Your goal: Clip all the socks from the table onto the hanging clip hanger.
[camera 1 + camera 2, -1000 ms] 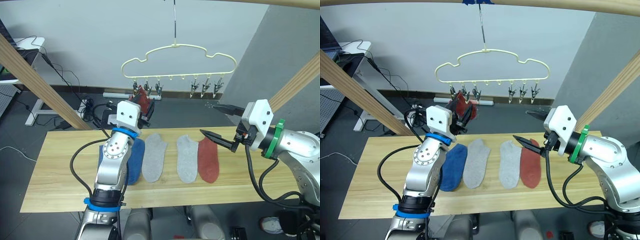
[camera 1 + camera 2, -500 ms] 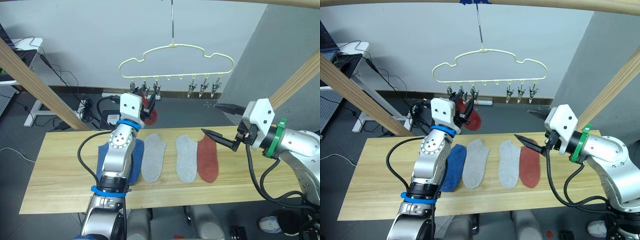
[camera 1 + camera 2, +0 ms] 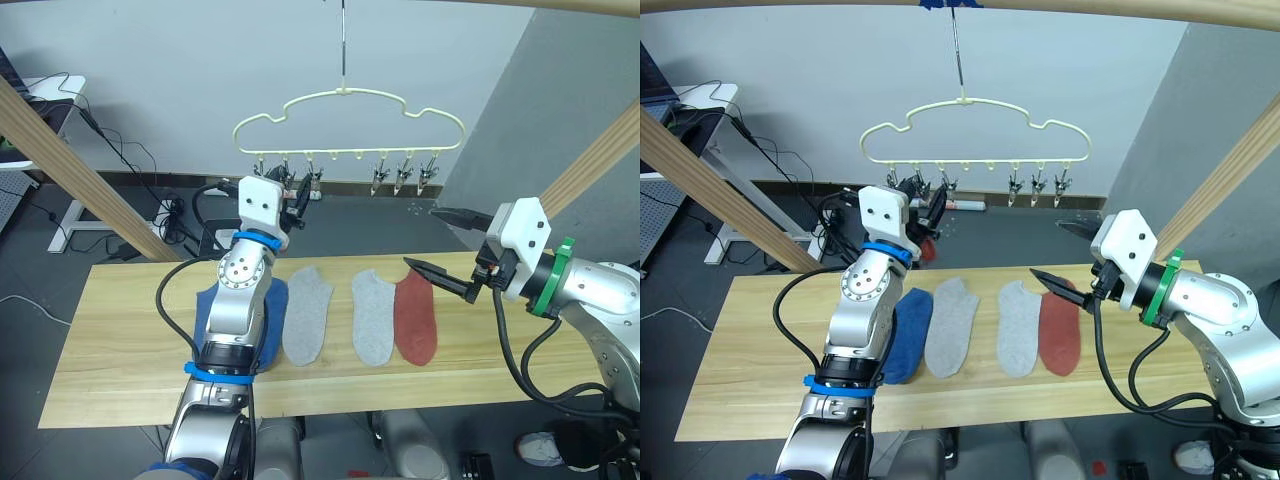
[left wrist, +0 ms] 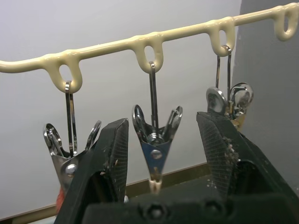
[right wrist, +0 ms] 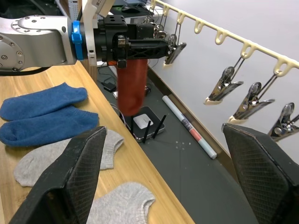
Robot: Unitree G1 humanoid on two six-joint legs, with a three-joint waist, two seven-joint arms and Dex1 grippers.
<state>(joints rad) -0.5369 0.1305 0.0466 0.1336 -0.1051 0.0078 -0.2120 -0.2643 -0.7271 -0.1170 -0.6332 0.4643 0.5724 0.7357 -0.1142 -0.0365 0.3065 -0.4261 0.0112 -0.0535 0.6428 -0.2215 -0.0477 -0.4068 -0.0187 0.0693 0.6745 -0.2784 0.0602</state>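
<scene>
I read no brand, label or writing on anything here. Clip hanger (image 3: 348,125): pale yellow, hung by its hook, six metal clips along the bottom bar. My left gripper (image 4: 161,154) is raised to that bar with its black fingers (image 4: 108,154) partly open; one clip (image 4: 155,140) hangs in the gap between them, touching neither, with a neighbouring clip just outside each finger. Rust red sock (image 5: 132,84): hanging straight down at the left end of the bar, right by the left gripper; I cannot tell what grips it. Table (image 3: 120,340): light wood, carrying in a row two overlapping blue socks (image 5: 44,116), two grey socks (image 3: 307,312), one red sock (image 3: 416,318). My right gripper (image 3: 438,245) hangs above the red sock on the table, fingers wide apart, empty.
</scene>
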